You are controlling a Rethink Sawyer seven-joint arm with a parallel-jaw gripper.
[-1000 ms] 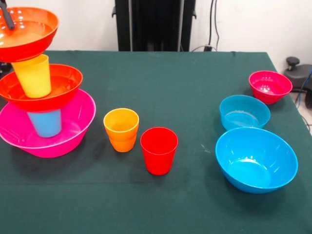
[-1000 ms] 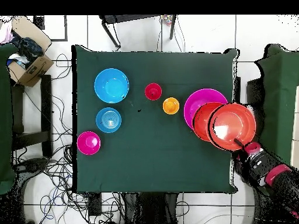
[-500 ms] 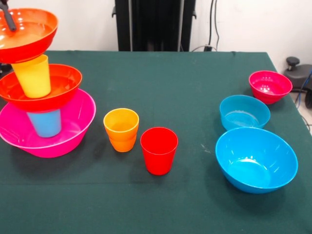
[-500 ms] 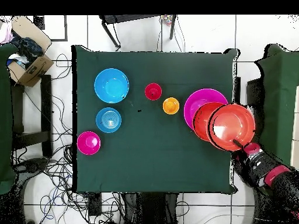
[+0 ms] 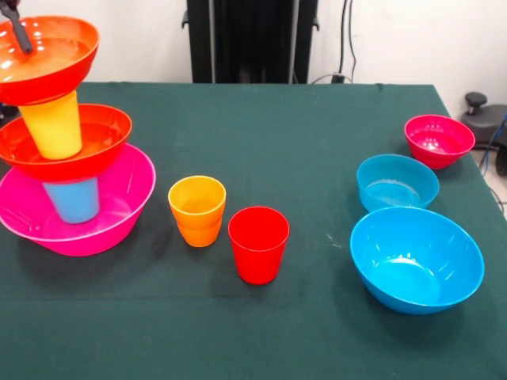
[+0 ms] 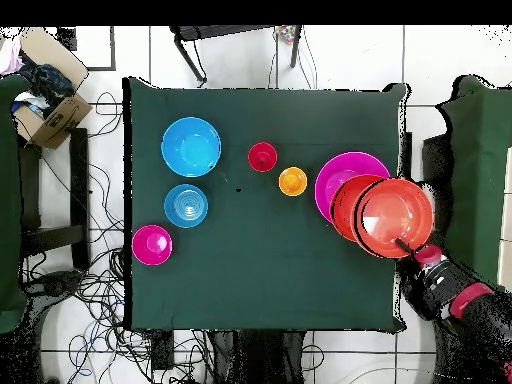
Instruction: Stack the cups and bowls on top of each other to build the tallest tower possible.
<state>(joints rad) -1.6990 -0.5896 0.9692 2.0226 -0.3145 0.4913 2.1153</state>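
At the left stands the tower: a large pink bowl [image 5: 119, 207] holds a light blue cup [image 5: 73, 202], then come an orange-red bowl [image 5: 95, 138], a yellow cup [image 5: 52, 127] and a second orange-red bowl [image 5: 55, 59] on top. My gripper [image 5: 17, 32] is shut on the top bowl's far rim, with one black finger reaching inside. From above, the gripper [image 6: 407, 243] sits at the edge of the top bowl [image 6: 395, 212]. An orange cup [image 5: 197, 210] and a red cup [image 5: 258, 244] stand loose mid-table.
A large blue bowl [image 5: 417, 259], a small blue bowl [image 5: 397, 181] and a magenta bowl [image 5: 439, 140] stand at the right side. The tower is close to the table's edge [image 6: 400, 200]. A cardboard box [image 6: 50, 110] sits off the table.
The top orange-red bowl and the gripper have shifted slightly to the right in the front view. The bowl now covers the yellow cup's rim. Nothing else moved.
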